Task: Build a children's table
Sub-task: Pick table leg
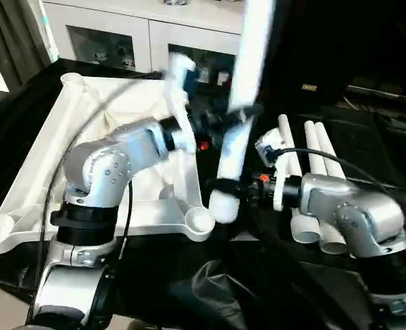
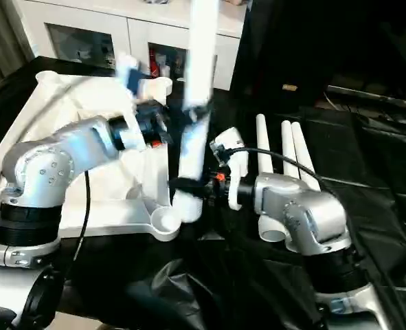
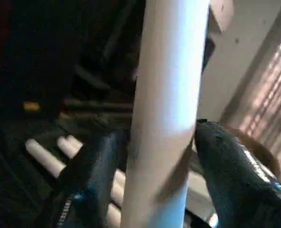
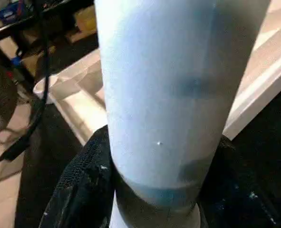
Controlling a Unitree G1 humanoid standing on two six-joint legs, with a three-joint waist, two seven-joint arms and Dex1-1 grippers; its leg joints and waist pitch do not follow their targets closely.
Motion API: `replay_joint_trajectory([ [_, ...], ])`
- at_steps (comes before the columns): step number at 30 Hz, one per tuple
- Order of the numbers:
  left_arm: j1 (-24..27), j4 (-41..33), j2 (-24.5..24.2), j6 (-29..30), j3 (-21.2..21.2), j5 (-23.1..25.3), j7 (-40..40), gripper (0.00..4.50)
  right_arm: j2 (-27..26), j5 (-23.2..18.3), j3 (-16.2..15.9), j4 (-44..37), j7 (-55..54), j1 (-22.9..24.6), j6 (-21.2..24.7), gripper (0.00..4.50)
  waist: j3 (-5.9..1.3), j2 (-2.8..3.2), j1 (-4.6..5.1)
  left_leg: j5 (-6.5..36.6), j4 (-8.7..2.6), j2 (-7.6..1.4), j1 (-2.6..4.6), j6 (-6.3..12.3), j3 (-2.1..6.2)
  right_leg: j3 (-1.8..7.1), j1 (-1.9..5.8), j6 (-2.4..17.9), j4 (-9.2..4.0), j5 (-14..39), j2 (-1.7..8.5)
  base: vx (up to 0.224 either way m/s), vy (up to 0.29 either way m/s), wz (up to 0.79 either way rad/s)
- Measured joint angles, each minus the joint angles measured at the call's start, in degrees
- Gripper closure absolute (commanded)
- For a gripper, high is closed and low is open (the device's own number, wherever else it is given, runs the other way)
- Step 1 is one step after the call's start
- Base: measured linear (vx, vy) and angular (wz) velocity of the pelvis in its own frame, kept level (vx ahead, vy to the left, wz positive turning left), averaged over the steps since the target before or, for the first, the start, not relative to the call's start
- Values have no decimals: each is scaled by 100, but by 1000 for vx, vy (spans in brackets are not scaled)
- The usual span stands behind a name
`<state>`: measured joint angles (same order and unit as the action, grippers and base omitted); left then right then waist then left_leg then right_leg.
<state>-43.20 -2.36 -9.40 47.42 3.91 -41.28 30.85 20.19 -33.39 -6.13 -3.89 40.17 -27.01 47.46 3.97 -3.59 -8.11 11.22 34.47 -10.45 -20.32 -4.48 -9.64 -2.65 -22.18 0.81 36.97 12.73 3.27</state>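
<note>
At frame centre, held leg: a long white tapered leg (image 1: 238,117) stands almost upright, its top running out past the upper edge of the head views and its wide lower end sitting just right of the tabletop's near right corner socket (image 1: 200,221).
Right gripper: the right gripper (image 1: 224,187) reaches in from the right and is clamped on the lower part of this leg; in the right wrist view its black fingers (image 4: 83,185) press against both sides of the tube (image 4: 169,95).
Left gripper: the left gripper (image 1: 238,113) comes in from the left and meets the same leg higher up; in the left wrist view its two black fingers (image 3: 235,166) flank the tube (image 3: 166,104), one on each side, close against it, though I cannot tell whether they are gripping or slightly loose.
Tabletop: the white rectangular top (image 1: 51,158) lies underside up on the black cloth (image 1: 367,144), filling the left half of the head views, with raised ribs and round sockets at its corners.
Spare legs: three more white legs (image 1: 312,179) lie side by side on the cloth at right of centre, behind the right forearm, their open ends toward the camera.
Background: a white cabinet with glass doors (image 1: 120,34) stands along the upper left.
Left forearm: the silver left arm (image 1: 106,168) crosses over the tabletop.
</note>
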Motion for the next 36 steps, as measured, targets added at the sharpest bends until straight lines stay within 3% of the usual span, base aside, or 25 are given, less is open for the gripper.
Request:
replay_joint_trajectory([
  [4, 75, -51, 449, -520, 751, -512, -42, 149, -361, -23, 348, 1, -228, 44, -390, 262, 1, 3, 5, 1, 0, 0, 0, 0, 0, 0, 0, 0, 0, 0, 0, 0, 0, 0],
  [7, 253, -231, 277, -711, 1056, -683, -35, 149, -580, 116, 463, -11, -513, 89, -991, 262, -5, 20, 34, 1, -5, 0, 5, 0, -1, 0, 0, 0, 0, 0, 0, 0, 0, 0],
  [9, 798, -491, -698, -1150, 575, 32, 393, 149, -692, 322, 621, -56, -841, 192, -1457, 262, -8, 26, 68, -1, -26, -1, 20, -3, -1, 0, 0, -1, -3, 3, -2, 0, 0, 0],
  [12, 1837, -389, -2562, -2216, -1021, 2056, 1276, 149, -660, 702, 834, -100, -1416, 235, -1567, 262, -5, 34, 90, -2, -33, 1, 20, -5, -1, 5, -1, -37, -9, 24, -4, 0, 0, 0],
  [14, 2245, -221, -2798, -2402, -1482, 2543, 1610, 149, -654, 915, 774, -194, -1572, 278, -1583, 262, -1, 31, 81, -2, -32, 3, 9, -5, -2, 5, -3, -48, -13, 28, -2, 0, 0, 0],
  [19, 2527, -295, -2899, -2593, -1693, 2580, 2270, 149, -472, 1305, 230, -307, -1496, 678, -1663, 262, -3, 17, 41, -4, -32, 2, 3, -11, -3, 5, -2, -18, -11, 13, 0, 0, 0, 0],
  [22, 2522, -181, -3084, -2935, -1870, 2756, 2406, 149, -470, 1344, 214, -298, -1492, 981, -1726, 262, 0, 21, 58, -3, -32, 2, 13, -8, -5, 9, -1, -15, -2, 14, 0, 0, 0, 0],
  [24, 2515, 36, -3107, -3128, -1999, 2883, 2485, 185, -471, 1342, 215, -299, -1491, 1009, -1727, 262, 0, 21, 94, -5, -32, 1, 17, -11, -5, 8, -1, -8, 2, 9, 0, 0, 0, 0],
  [27, 2434, 437, -3132, -3454, -2129, 3088, 2811, 190, -481, 1329, 217, -425, -1487, 1097, -1722, 262, 0, 22, 142, -6, -32, 0, 20, -12, -5, 8, 0, -5, 3, 4, -1, 0, 0, 0],
  [36, 2242, 766, -3385, -3622, -2307, 3225, 3403, 275, -405, 1321, 109, -610, -1342, 1263, -1662, 262, 0, 33, 167, -6, -32, 0, 20, -12, -5, 8, -1, -1, 2, 5, -1, 0, 0, 0],
])
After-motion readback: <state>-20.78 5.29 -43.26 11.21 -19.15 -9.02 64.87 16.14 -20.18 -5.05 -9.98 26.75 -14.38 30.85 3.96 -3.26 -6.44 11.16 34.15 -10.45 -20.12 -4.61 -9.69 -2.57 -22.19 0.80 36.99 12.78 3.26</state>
